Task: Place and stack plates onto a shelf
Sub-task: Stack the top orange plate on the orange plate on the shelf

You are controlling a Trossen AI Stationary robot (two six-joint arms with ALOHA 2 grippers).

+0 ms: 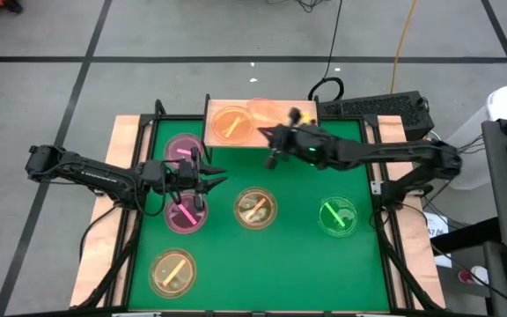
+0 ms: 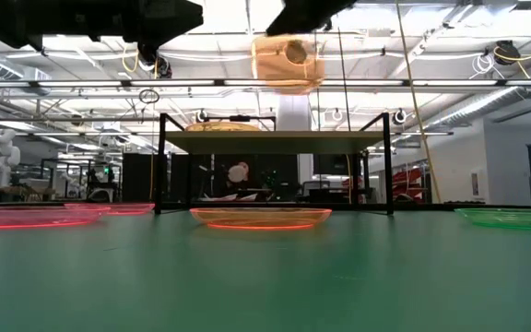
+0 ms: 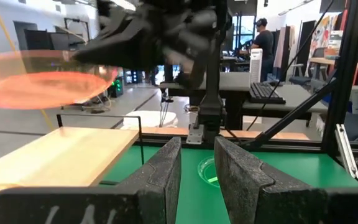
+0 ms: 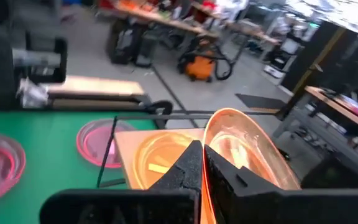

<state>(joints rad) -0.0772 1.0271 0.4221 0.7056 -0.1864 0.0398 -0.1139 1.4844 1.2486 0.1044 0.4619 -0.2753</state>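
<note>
My right gripper [image 1: 274, 134] is shut on a translucent amber-pink plate [image 1: 265, 109] held in the air over the right half of the light-wood shelf [image 1: 302, 113]. An orange plate [image 1: 231, 123] rests flat on the shelf's left half. My left gripper [image 1: 215, 176] hovers open over the table between two pink plates [image 1: 184, 150] [image 1: 186, 213] and touches nothing. Two amber plates [image 1: 255, 208] [image 1: 172, 270] and a green plate [image 1: 337, 217] lie flat on the green table. My right gripper pinches the plate's rim [image 4: 205, 163] between its two fingers, one on each face of the thin wall. The fingers come from the plate's near-right side, roughly level. The plate [image 2: 289, 60] is lifted clear, high above the shelf board [image 2: 275, 141].
The shelf stands on thin black legs [image 2: 161, 166] at the table's far edge, with open room beneath it. A keyboard [image 1: 385, 107] and cables lie beyond the far edge. Bare green mat [image 1: 271, 264] lies toward the near edge. A person [image 3: 267, 43] stands far off in the room.
</note>
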